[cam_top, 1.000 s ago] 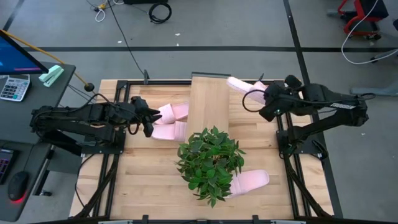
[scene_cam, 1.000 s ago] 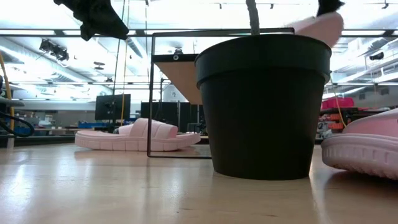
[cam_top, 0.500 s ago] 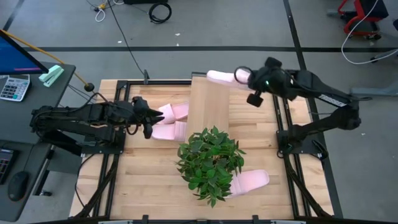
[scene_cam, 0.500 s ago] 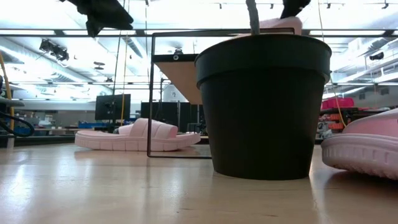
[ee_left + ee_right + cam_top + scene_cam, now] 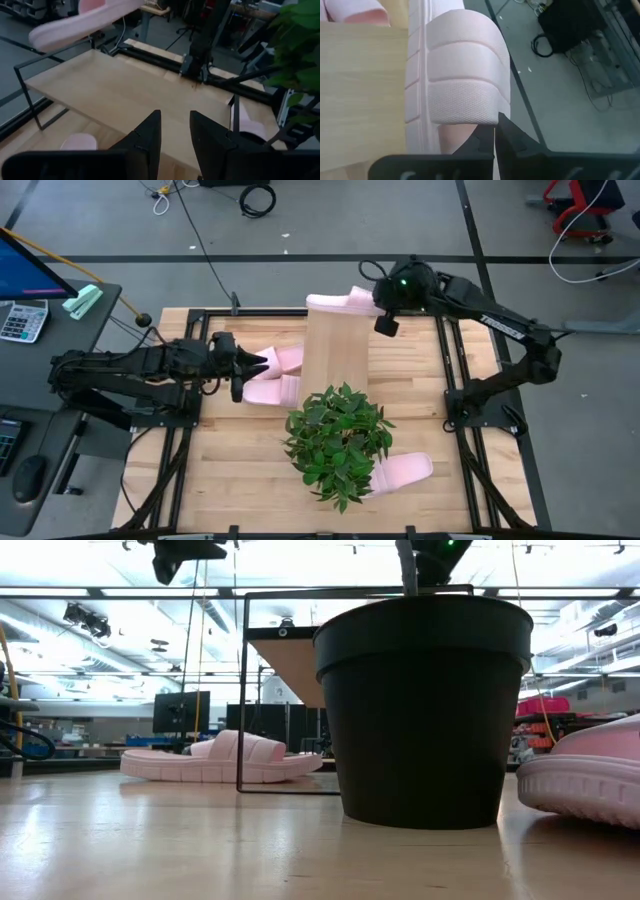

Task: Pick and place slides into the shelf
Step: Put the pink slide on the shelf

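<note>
My right gripper (image 5: 378,302) is shut on a pale pink slide (image 5: 335,302) held over the far end of the light-wood shelf (image 5: 335,345). In the left wrist view the slide (image 5: 85,22) hangs tilted above the plank. My left gripper (image 5: 262,362) is open and empty, above two slides (image 5: 275,377) that lie on the table left of the shelf. It points at the shelf (image 5: 120,95). A further slide (image 5: 405,470) lies on the table near the plant. My right gripper pinches the slide between its two fingers at the edge of the broad ribbed strap (image 5: 492,117), beside the foot opening. The fingers come from the table's right, roughly along the slide. The slide is lifted clear above the shelf's far end, tilted.
A potted green plant (image 5: 338,442) in a black pot (image 5: 425,710) stands at the shelf's near end. The shelf has a thin black metal frame (image 5: 240,690). In the low view one slide (image 5: 215,760) lies at the left and another (image 5: 590,775) at the right.
My right gripper has swung toward the table's left along the far edge, carrying the slide from beside the shelf to above its far end. The slide has turned to lie across the plank. My left gripper has risen a little.
</note>
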{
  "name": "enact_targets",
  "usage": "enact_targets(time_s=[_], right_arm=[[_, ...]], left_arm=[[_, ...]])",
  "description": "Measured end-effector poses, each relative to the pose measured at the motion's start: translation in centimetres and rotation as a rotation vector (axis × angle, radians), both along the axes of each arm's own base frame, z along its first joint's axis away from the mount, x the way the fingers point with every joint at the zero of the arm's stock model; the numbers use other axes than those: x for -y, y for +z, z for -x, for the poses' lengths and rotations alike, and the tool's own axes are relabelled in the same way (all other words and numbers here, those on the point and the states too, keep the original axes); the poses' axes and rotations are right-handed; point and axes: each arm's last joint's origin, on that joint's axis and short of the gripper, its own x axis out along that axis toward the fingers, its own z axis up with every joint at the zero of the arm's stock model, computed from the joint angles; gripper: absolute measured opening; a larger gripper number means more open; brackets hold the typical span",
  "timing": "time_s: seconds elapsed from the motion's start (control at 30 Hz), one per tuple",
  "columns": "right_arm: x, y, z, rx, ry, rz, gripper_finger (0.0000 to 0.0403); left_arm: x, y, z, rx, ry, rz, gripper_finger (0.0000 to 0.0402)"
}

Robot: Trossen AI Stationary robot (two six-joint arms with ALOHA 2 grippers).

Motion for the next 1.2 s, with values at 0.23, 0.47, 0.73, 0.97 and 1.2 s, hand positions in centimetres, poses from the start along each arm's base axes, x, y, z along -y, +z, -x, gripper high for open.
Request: enact_targets(time_s=[0.23, 0.47, 0.73, 0.97, 1.2], right_arm=[[2.2, 0.1, 0.2, 0.039, 0.091, 0.02, 0.0], [4.4, 0.1, 1.9, 0.059, 0.131, 0.003, 0.0], [6.2, 0.2, 3.3, 0.115, 0.153, -0.028, 0.0], [7.6, -0.1, 4.2, 0.106, 0.15, -0.018, 0.0], [8.9, -0.9, 4.2, 0.139, 0.158, -0.066, 0.0]], left_arm=[[0.0, 0.5, -0.1, 0.069, 0.011, 0.046, 0.0107], [0.0, 1.1, -0.2, 0.13, 0.02, 0.063, 0.0107], [-0.6, 1.8, -0.3, 0.202, 0.056, 0.061, 0.0107], [-1.4, 2.1, -0.2, 0.238, 0.105, 0.056, 0.0107], [-2.1, 2.2, -0.1, 0.249, 0.14, 0.059, 0.0107]])
